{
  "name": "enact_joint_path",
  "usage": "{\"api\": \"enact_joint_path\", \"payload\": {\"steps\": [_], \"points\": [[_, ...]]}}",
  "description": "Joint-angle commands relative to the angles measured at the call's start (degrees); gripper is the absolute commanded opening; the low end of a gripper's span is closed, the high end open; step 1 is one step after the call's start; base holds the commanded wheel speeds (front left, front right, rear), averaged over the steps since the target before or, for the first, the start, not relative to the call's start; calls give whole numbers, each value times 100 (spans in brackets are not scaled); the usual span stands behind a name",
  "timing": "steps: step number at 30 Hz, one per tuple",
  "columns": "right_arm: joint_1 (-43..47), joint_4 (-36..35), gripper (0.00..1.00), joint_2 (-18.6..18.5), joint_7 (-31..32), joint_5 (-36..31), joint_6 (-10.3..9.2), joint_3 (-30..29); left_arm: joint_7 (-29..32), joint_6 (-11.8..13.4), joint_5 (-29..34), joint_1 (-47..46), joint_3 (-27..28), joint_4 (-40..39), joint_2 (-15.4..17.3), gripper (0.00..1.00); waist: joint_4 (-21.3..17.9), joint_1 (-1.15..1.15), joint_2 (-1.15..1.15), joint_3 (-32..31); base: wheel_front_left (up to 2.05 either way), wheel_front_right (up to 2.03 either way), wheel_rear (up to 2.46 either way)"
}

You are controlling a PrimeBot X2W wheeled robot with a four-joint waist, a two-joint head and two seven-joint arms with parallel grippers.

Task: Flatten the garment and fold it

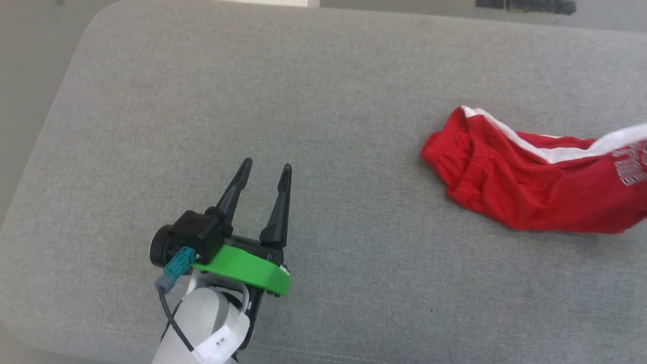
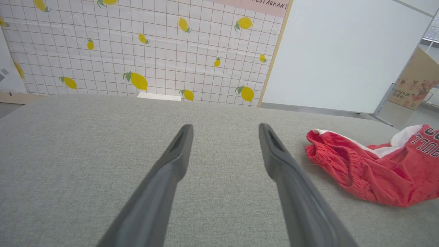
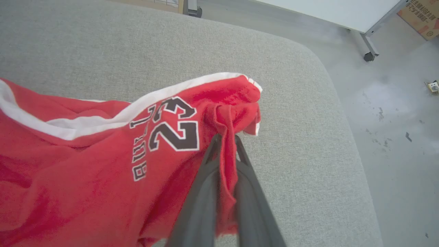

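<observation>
R gripper (image 3: 226,137) clamped on garment (image 3: 103,171) fold nr cushion (image 3: 301,103) edge; L gripper (image 1: 267,165) jaws apart, open cushion around.

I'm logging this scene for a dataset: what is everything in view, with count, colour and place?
garment: one, red with white stripes and "23" print, crumpled on the cushion's right side
cushion: one, grey fabric, under the garment
lemon-print backdrop: one, white with yellow lemons, behind the cushion
panel: one, white, beside the backdrop
cardboard box: one, brown, beyond the panel
left hand: one, dark fingers, open above bare cushion
right hand: one, dark fingers, shut on the garment near its print
</observation>
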Motion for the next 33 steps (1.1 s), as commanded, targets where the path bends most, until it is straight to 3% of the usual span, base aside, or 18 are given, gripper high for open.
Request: {"api": "enact_joint_path", "payload": {"steps": [1,6,10,15,26,28,29,32,33], "points": [[44,-183,0,-21,-26,-40,-9,202,-22,-39,61,55,-11,26,-11,100,-26,0,0,-72,0,0,0],[-54,-809,0,-252,227,-26,-9,1375,-22,-39,21,78,-78,59,-11,100,71,0,0,-128,0,0,0],[-240,-1085,0,-392,640,164,-9,2637,-22,-39,-28,80,-109,52,-11,100,218,0,0,-104,0,0,0],[-543,-730,0,-429,909,391,-9,3725,-22,-39,-81,33,-162,27,-12,100,418,0,0,11,0,0,0],[-955,638,0,-213,869,798,-9,4644,-22,-39,-164,-88,-116,-44,-12,100,722,0,0,230,0,0,0],[-974,728,59,-215,858,917,-9,4739,-22,-39,-162,-81,-99,-42,-12,100,710,0,0,218,0,0,0],[-972,743,100,-201,847,1016,-9,4757,-22,-39,-155,-68,-79,-36,-12,100,686,0,0,198,0,0,0],[-936,628,100,-161,708,1286,-9,4772,-22,-39,-129,-17,-43,-19,-12,100,600,0,0,106,0,0,0],[-803,299,100,-100,410,1584,-9,4649,-22,-39,-107,40,-3,-2,-12,100,471,0,0,-48,0,0,0]]}}
